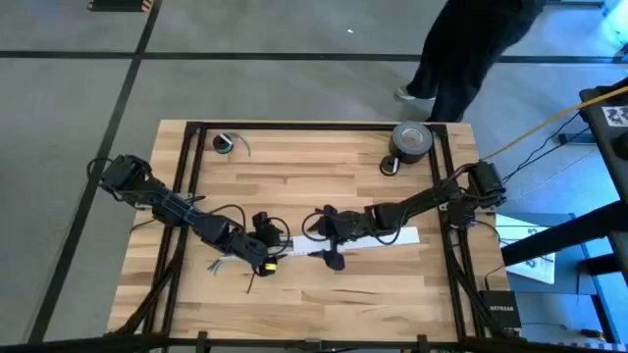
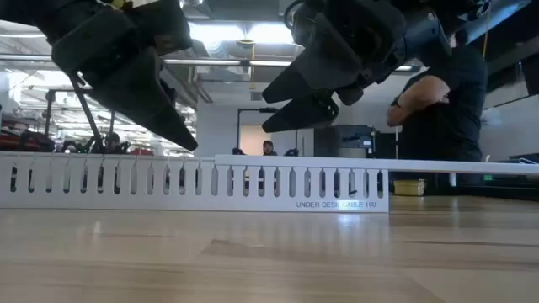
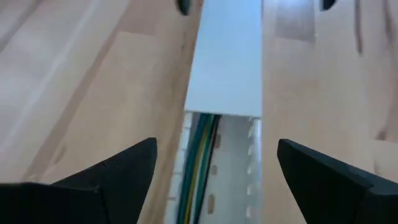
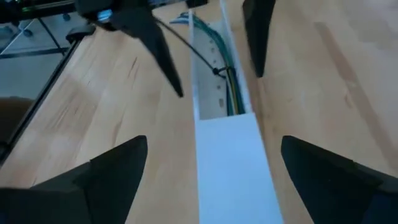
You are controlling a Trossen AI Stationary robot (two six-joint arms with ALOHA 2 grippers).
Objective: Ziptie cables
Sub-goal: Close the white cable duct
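Observation:
The cables, thin green and yellow wires, lie inside a white slotted channel that rests flat on the table's middle. A white cover closes the channel's right half. The ziptie, a thin black strip, arcs up from the cables at the uncovered part. My left gripper hangs open above the channel's left end, one finger on either side. My right gripper hangs open over the covered part, also astride it. In the low view both grippers stand clear above the channel.
A roll of grey tape stands at the far right corner and a small spool at the far left. A person stands beyond the far edge. Bare wood lies near the front edge.

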